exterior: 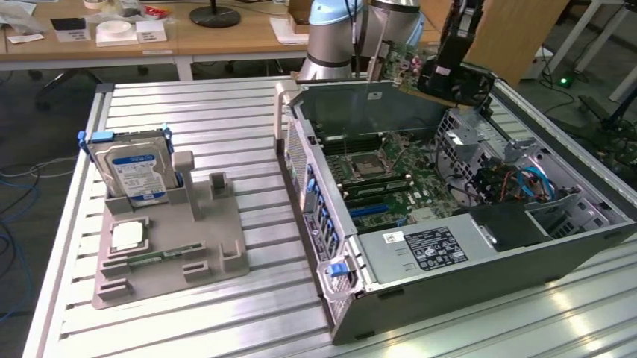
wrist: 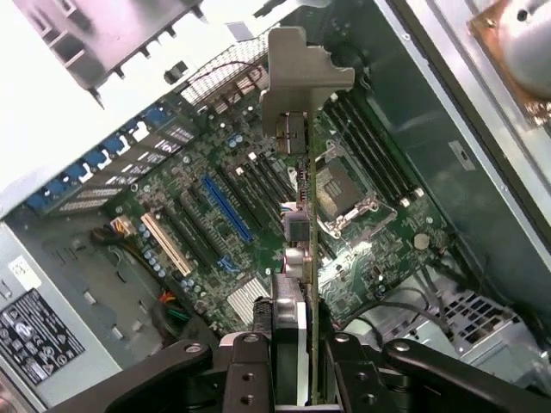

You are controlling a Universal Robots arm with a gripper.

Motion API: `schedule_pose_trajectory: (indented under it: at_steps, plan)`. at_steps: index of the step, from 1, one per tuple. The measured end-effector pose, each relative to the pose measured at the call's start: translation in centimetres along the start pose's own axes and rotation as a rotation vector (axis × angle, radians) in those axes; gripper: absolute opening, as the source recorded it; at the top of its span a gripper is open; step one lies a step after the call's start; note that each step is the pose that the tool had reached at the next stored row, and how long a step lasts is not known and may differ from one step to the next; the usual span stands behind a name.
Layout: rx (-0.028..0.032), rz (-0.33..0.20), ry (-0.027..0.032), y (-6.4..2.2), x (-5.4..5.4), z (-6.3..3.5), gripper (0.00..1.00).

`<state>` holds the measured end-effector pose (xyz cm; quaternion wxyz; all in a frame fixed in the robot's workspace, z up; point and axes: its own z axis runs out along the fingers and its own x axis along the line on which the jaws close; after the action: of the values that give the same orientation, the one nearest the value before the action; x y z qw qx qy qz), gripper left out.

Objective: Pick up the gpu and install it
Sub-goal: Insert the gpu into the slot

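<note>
The gpu (exterior: 463, 83), a card with a green board and a black cooler, hangs tilted above the far side of the open computer case (exterior: 478, 253). My gripper (exterior: 450, 68) is shut on it from above. In the wrist view the gpu (wrist: 297, 258) shows edge-on between my gripper's (wrist: 297, 366) two black fingers (wrist: 245, 370), with its metal bracket (wrist: 297, 77) at the far end. Below it lies the motherboard (wrist: 215, 224) with its blue slot (wrist: 225, 209) and black slots. The card is clear of the board and touches nothing.
A silver hard drive with a blue label (exterior: 134, 168) stands upright in a grey holder (exterior: 169, 246) on the exterior view's left, which also holds a green memory stick (exterior: 149, 259). The power supply (exterior: 423, 250) fills the case's near corner. The arm's base (exterior: 333, 37) stands behind the case.
</note>
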<state>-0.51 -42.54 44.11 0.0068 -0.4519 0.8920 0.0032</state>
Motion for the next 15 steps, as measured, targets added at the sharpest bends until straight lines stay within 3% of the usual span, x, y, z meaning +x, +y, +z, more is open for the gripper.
schedule_pose_trajectory:
  at_steps: [15]
  plan:
    - [0.0079,-0.271,-0.0086,0.01,0.02,0.46,0.28]
